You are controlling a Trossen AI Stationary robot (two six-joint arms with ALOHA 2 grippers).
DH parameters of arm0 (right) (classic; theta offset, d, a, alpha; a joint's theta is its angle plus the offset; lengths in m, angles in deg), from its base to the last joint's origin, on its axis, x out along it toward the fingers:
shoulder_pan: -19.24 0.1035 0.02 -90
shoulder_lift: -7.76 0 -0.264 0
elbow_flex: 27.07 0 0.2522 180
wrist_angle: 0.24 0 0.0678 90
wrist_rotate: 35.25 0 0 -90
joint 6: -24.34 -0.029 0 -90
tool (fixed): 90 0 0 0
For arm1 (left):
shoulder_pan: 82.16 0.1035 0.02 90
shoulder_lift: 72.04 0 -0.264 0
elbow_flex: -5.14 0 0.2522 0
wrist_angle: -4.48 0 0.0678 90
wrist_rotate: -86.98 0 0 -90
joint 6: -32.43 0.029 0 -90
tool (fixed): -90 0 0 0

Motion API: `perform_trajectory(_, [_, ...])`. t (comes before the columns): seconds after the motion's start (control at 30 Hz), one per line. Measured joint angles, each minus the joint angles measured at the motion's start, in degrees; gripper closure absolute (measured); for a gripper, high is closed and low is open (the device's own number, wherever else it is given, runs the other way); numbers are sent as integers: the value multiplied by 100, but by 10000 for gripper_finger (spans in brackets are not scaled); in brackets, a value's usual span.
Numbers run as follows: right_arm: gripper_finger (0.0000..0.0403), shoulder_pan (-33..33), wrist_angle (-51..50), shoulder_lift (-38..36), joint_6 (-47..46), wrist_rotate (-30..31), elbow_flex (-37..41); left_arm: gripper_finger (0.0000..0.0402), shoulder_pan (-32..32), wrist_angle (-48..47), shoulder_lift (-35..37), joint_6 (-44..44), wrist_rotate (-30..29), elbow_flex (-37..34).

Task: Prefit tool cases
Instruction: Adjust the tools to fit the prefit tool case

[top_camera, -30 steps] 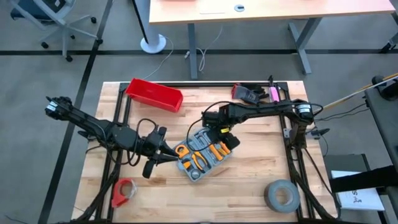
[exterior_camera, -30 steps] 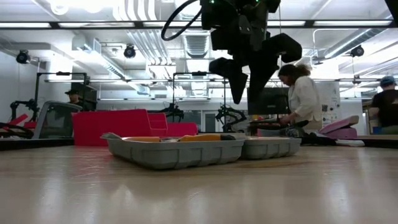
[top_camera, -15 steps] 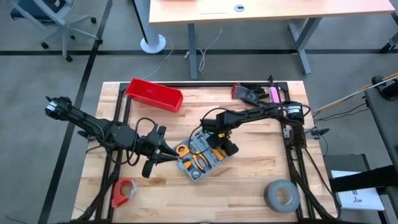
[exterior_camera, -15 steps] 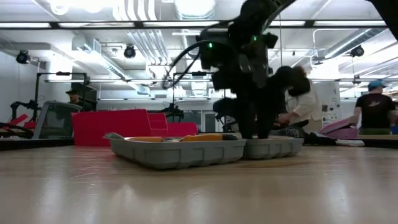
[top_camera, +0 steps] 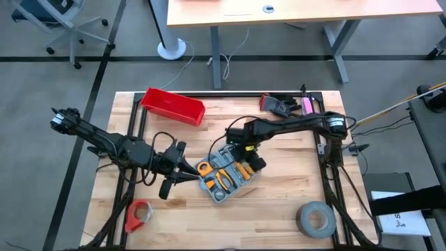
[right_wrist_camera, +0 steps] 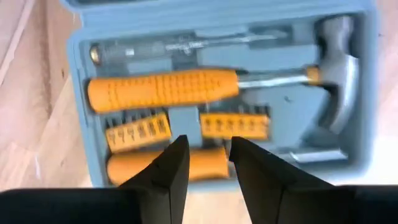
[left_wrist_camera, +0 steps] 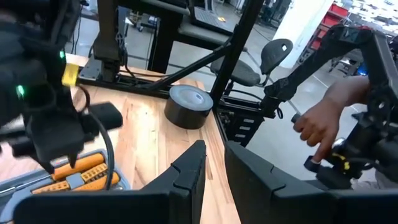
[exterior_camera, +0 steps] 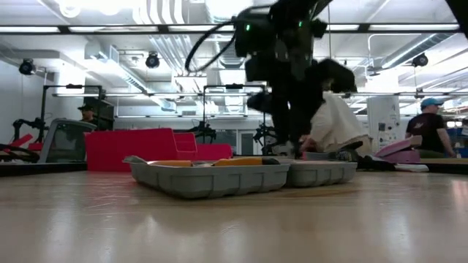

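Tool case [top_camera: 226, 174] lies open and flat at mid-table, both halves up, orange-handled tools seated in the recesses.

Near edge first: grey tape roll [top_camera: 315, 219] at 5 o'clock from the case, well apart; a red tape dispenser [top_camera: 139, 215] at 8 o'clock, near the front corner.

Left gripper [top_camera: 189, 173] is held high above the table on the case's 9 o'clock side, fingers nearly together, nothing between them; the left wrist view shows a narrow gap only.

Right gripper [right_wrist_camera: 208, 163] hangs over the case's 1 o'clock half. Jaws part-open, a small gap; nothing visibly held. Contact with the tools: cannot tell.

Farther back: red bin [top_camera: 173, 105] at 11 o'clock, well clear; dark clutter with a pink item [top_camera: 287, 104] at 1 o'clock near the rear rail.

View differences:
- Right wrist view best resolves the contents: hammer [right_wrist_camera: 336, 59], orange screwdriver handle [right_wrist_camera: 163, 89], bit rows.
- Low view shows the case as two shallow grey trays side by side, the red bin behind, and people in the room beyond.
- Left wrist view shows a person's hand [left_wrist_camera: 320, 124] on equipment off the table.
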Motion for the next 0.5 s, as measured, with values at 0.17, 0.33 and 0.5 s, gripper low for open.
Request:
perform_trajectory(0.17, [293, 0, -427, -178, 171, 210, -221, 335, -1, -8, 0, -6, 0, 0])
perform_trajectory(0.33, [289, -2, -650, -247, 286, 291, -384, 335, -2, -5, 0, 1, 0, 0])
perform_trajectory(0.5, [297, -7, -640, -246, 377, 287, -360, 335, -1, 2, 0, 1, 0, 0])
